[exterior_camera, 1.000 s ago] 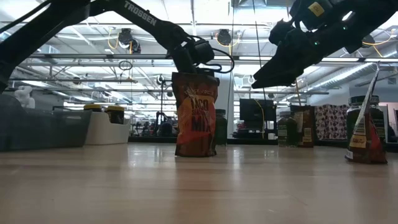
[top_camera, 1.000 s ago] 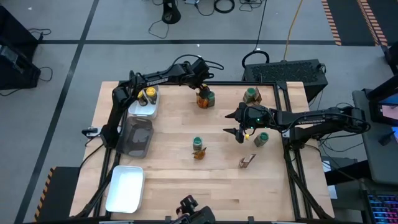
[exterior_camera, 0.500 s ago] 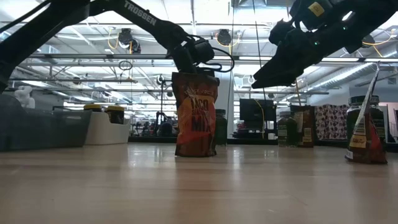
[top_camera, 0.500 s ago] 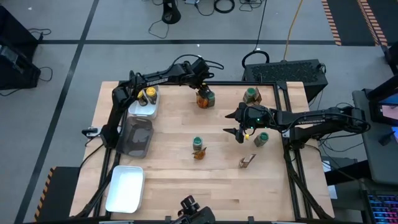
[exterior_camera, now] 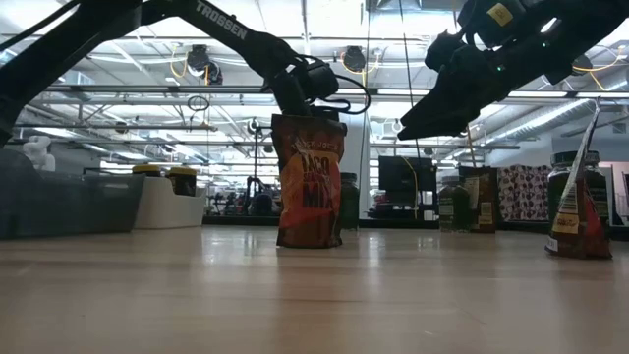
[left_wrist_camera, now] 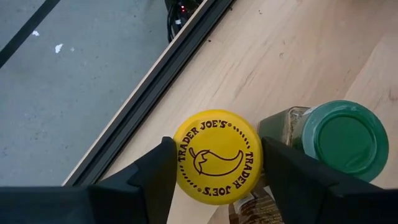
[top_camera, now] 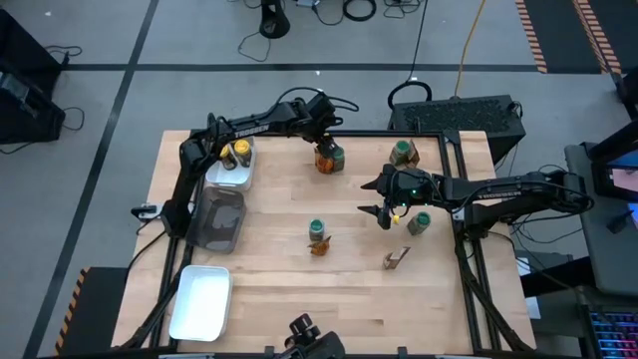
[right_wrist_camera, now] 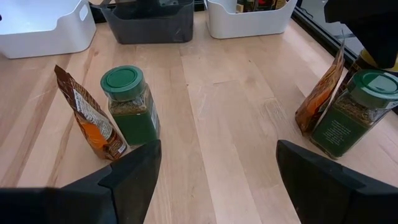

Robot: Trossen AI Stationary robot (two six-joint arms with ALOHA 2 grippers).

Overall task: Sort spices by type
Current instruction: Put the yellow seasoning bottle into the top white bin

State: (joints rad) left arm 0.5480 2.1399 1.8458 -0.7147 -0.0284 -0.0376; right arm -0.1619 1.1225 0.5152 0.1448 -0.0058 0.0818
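Left gripper [left_wrist_camera: 214, 186] sat closed on the yellow-lidded jar [left_wrist_camera: 217, 156] at the counter's [top_camera: 279, 289] far edge, beside a green-lidded jar [left_wrist_camera: 339, 137] and a packet [exterior_camera: 309, 182]. Jar likely rigid, light, smooth; grip across the lid suits. Right gripper [right_wrist_camera: 214, 171] hung wide, empty, mid-counter.

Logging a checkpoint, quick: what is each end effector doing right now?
Left end effector: closed on the yellow-lidded cylindrical spice jar.
Right end effector: open, holding nothing, above the table.

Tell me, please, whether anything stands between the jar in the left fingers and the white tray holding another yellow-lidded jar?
Nothing visible does: bare table lies between the yellow-lidded jar and the white tray; the green-lidded jar stands on its far side.
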